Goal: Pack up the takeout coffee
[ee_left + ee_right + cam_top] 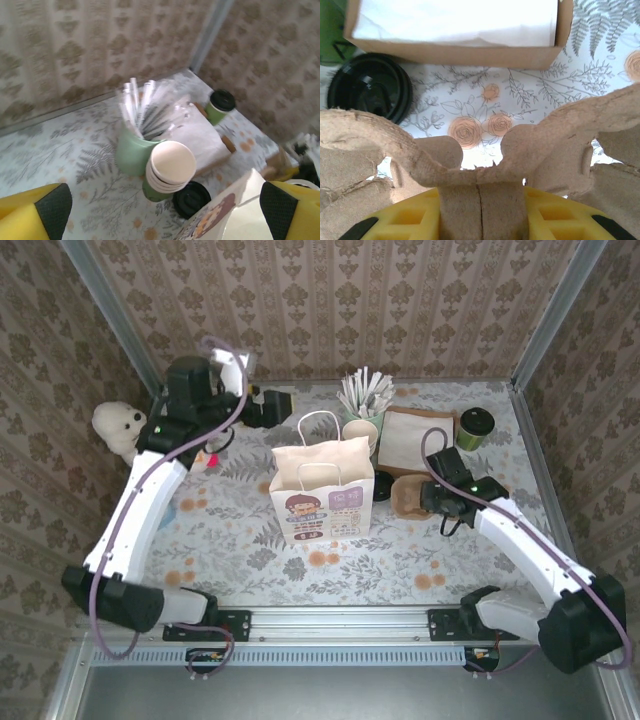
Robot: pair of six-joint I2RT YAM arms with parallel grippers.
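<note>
The takeout coffee (pixel 476 427), an olive-green cup with a black lid, stands upright at the back right of the table; in the left wrist view the takeout coffee (pixel 220 106) is beyond the napkin box. My right gripper (pixel 435 498) sits at a brown pulp cup carrier (pixel 408 495). In the right wrist view my right gripper (pixel 481 210) is shut on the carrier's (pixel 480 165) middle wall, yellow fingers pressed to both sides. Raised over the back left, my left gripper (pixel 275 405) hangs open, holding nothing, with its pads (pixel 50 210) wide apart.
A printed paper bag (pixel 322 490) stands open mid-table. Behind it are a stack of cream cups (pixel 362 432), a green holder of straws (pixel 362 400), a napkin box (pixel 415 440) and a loose black lid (pixel 381 486). A white plush toy (pixel 120 428) lies far left.
</note>
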